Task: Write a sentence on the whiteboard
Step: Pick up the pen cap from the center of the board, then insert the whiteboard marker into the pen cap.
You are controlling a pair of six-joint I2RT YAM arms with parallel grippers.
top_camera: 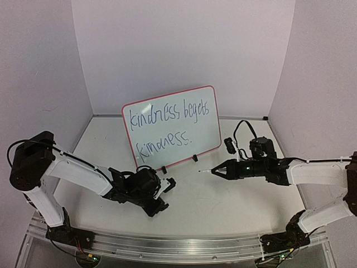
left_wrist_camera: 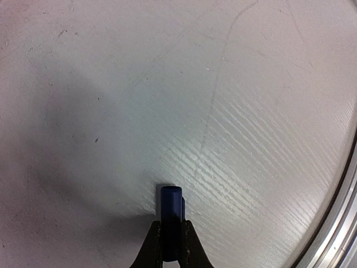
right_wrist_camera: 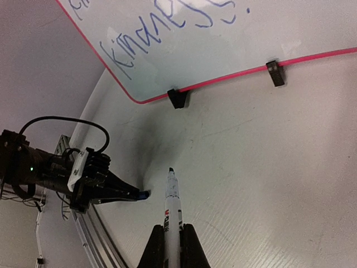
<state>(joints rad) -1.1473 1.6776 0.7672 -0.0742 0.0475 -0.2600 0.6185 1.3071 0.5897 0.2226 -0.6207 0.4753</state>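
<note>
From the top view, the whiteboard [top_camera: 173, 125] stands on the tabletop [top_camera: 223, 206] at centre frame, its written face turned toward the arms. Its long axis runs from lower left up to upper right, and pale walls close in behind it and to both sides. The sentence [top_camera: 167, 114] runs along that same slant in two dark-blue lines reading "kindness begets kindness." Below the board's lower left corner, the left tool [top_camera: 169, 182] is pressed together on something too small to make out here. At right, the right tool [top_camera: 215, 170] pinches a marker pen [top_camera: 207, 170] lying roughly level in frame, tip pointing left below the board's lower edge and apart from it. A black cable [top_camera: 242, 128] loops above that arm. In the left wrist view, the left tool [left_wrist_camera: 171, 230] clamps a blue cap [left_wrist_camera: 170, 204] at bottom centre, over bare tabletop, with an aluminium rail [left_wrist_camera: 334, 234] curving along the lower right edge. In the right wrist view, the marker pen rises from bottom centre with its dark tip up, aimed at the board's red lower rim near the left of two black feet [right_wrist_camera: 178, 99] — nothing lies between tip and board. At left of frame, the left tool holds the cap just beside the pen.
</note>
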